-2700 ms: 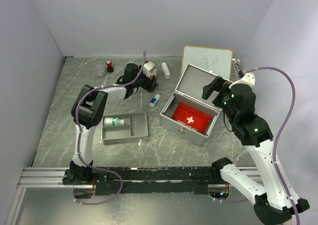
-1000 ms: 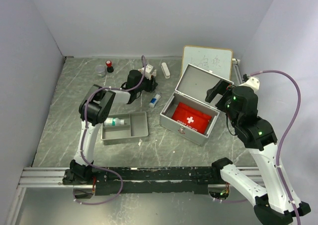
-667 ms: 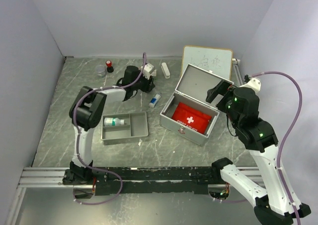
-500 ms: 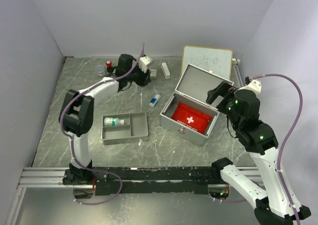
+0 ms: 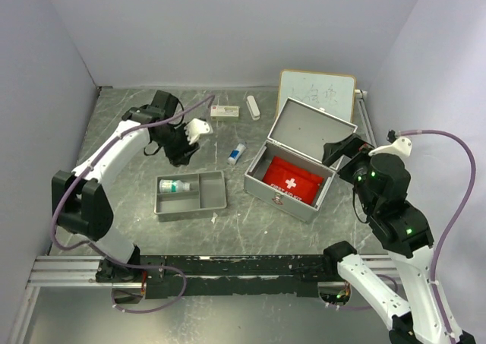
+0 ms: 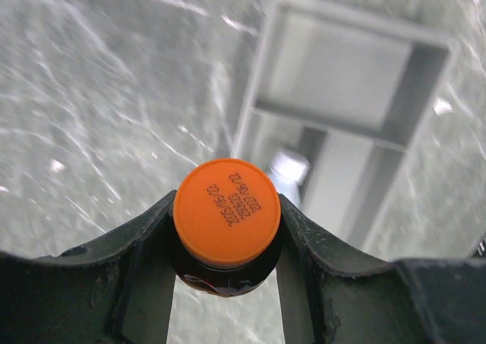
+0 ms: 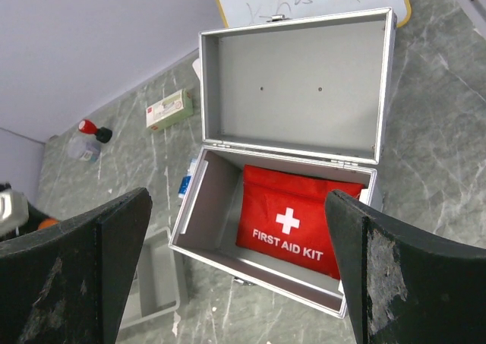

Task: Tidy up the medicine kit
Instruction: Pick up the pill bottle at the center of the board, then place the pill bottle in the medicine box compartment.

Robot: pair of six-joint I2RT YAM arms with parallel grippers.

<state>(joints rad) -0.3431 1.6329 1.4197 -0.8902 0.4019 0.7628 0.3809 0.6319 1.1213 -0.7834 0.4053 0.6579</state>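
Looks like a robotics lab test cell. Boxed in by bare pale walls (image 5: pixel 228 33) on the left, far and right sides. Floored with a grey marbled surface (image 5: pixel 250 226), with a metal rail (image 5: pixel 68 271) along its near edge carrying a left arm (image 5: pixel 114 148) and a right arm (image 5: pixel 391 207), purple cables (image 5: pixel 437 132) looping off both. Laid out with a few props: a medicine kit (image 5: pixel 313 130), a whiteboard (image 5: pixel 319 92), a grey tray (image 5: pixel 214 201).

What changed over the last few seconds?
The left gripper swung from the table's far side leftward and nearer, toward the small grey divided tray, and now clamps an orange-capped bottle. The right gripper drifted slightly right, jaws open. The silver aluminium medicine kit, the red first-aid pouch inside it, and the tray stayed put.
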